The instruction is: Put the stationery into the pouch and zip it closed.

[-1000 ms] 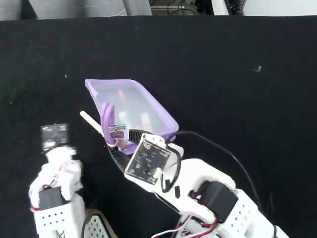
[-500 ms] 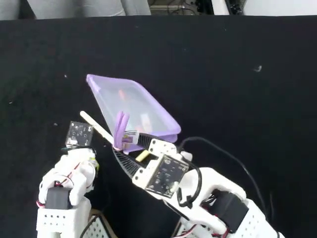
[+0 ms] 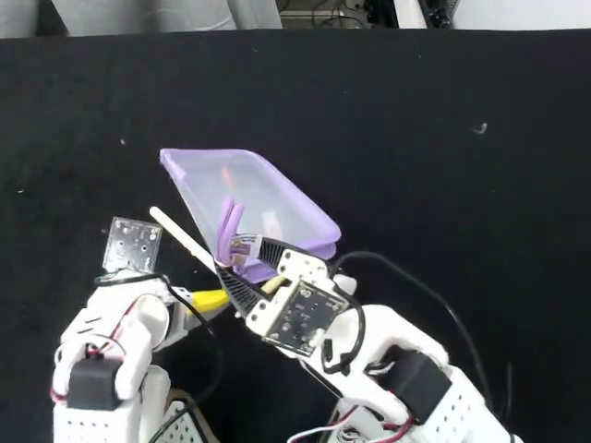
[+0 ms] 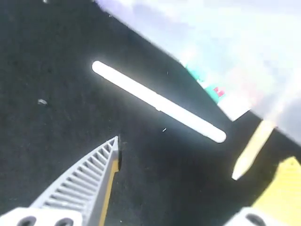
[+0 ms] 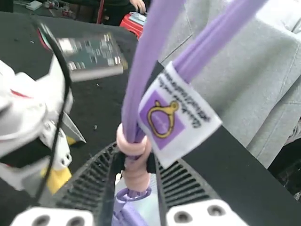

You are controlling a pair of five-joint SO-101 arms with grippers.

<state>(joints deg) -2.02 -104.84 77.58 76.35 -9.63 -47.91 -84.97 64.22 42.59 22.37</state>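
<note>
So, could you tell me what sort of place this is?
Probably a robotics lab or workshop: a white left arm and right arm at a black-covered table, cables and equipment beyond its far edge, the right hand gripping a pouch by its strap.

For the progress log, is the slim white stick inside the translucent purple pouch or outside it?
Outside: the slim white stick lies on the black table beside the translucent purple pouch.
</note>
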